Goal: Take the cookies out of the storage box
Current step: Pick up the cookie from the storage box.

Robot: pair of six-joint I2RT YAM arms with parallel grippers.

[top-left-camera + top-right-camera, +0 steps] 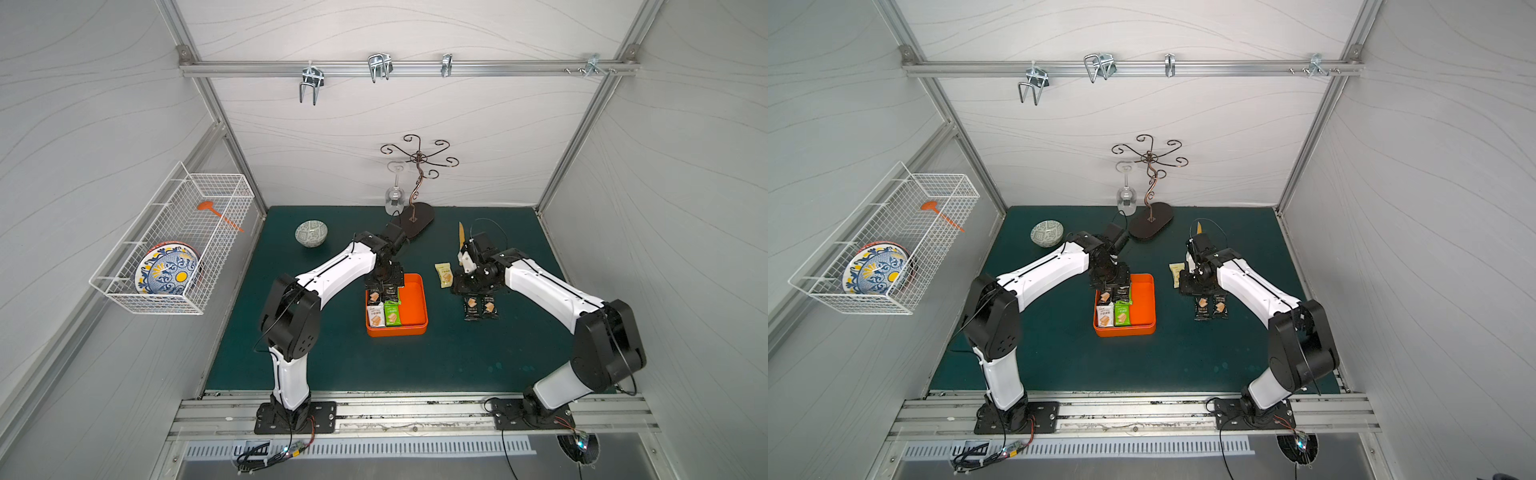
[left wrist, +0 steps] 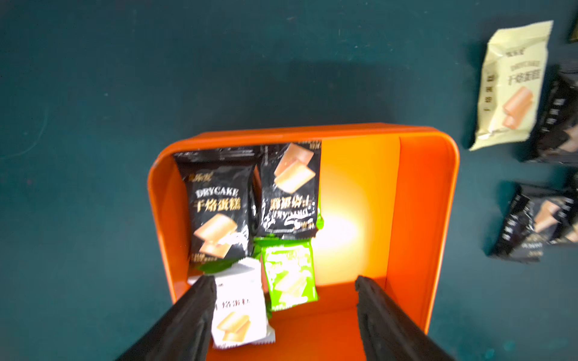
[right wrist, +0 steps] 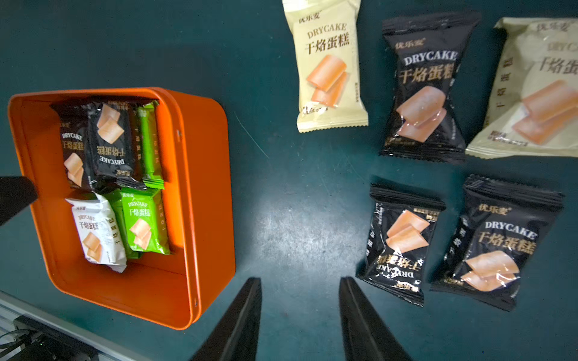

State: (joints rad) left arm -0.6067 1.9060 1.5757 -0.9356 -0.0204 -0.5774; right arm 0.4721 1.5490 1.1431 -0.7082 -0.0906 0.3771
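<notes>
Lying in storage box (image 2: 417,203) (orange): cookies (image 2: 219,203)

glossy plastic storage box (image 3: 206,193), shiny cookies (image 3: 422,84) wrappers

Desk (image 1: 374,365): dark green top, a few pale spots near the front edge. Far left on it, a small bowl (image 1: 311,232), green-and-white pattern, upright. Far centre, a bronze wire stand (image 1: 422,214) with scrolled hooks on a dark oval base. One wine glass (image 1: 395,197) hangs from it, foot up. Right of the stand, a slim pale-yellow pointed item (image 1: 461,232), partly hidden, kind unclear. Left wall: white wire basket (image 1: 220,187) holding a blue-and-yellow patterned dish (image 1: 168,274) on edge and an orange long-handled utensil (image 1: 205,205). Back wall: aluminium rail (image 1: 498,68) carrying four metal hooks (image 1: 379,66).
</notes>
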